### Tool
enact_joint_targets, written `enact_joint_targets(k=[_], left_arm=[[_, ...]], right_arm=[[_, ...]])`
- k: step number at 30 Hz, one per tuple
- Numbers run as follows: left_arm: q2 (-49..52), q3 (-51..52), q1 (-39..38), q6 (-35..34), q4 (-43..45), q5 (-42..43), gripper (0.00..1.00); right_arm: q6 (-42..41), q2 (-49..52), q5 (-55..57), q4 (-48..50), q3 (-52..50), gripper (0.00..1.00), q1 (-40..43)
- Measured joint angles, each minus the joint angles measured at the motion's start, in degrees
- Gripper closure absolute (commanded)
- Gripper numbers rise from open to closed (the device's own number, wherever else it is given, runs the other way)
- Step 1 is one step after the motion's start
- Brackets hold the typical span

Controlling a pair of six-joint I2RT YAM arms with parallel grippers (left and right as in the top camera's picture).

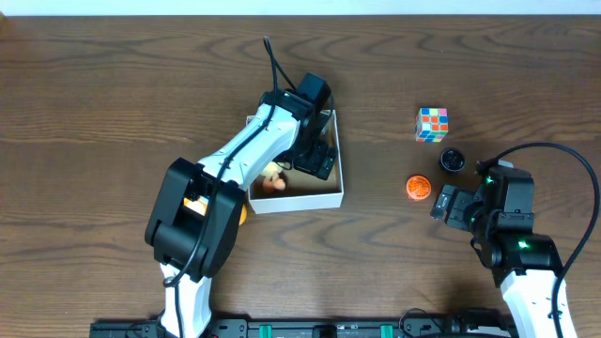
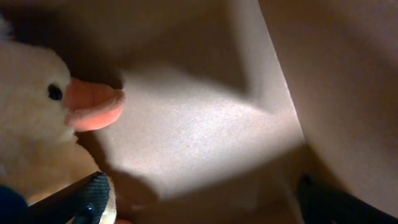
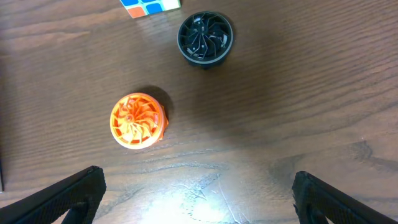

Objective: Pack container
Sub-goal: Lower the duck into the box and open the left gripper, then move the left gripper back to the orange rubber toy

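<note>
The container is a shallow white-walled box with a brown inside, at the table's middle. A white plush duck with an orange beak lies in its left part. My left gripper is down inside the box, just right of the duck. In the left wrist view the duck fills the left side. The left gripper's fingers are spread wide over the bare box floor with nothing between them. My right gripper is open and empty over the table, just right of an orange disc.
A black disc and a colourful puzzle cube lie right of the box. The right wrist view shows the orange disc, the black disc, the cube's edge and the open fingers. A yellow thing peeks from under the left arm.
</note>
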State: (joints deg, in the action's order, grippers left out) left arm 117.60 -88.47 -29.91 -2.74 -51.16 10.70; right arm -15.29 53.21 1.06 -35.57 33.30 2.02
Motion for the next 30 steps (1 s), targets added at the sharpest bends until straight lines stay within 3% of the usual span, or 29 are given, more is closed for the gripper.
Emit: enact_joint_targets(k=[16,30], left_arm=[[-0.5,-0.2,0.0,0.0,0.2,-0.2,0.02],[-13.4,-0.9,0.1,0.0,-0.3,-0.4,0.02]], right_arm=[[0.0,0.0,0.0,-0.2,0.0,0.01,0.0],[0.0,0.0,0.0,-0.2,0.0,0.01,0.0]])
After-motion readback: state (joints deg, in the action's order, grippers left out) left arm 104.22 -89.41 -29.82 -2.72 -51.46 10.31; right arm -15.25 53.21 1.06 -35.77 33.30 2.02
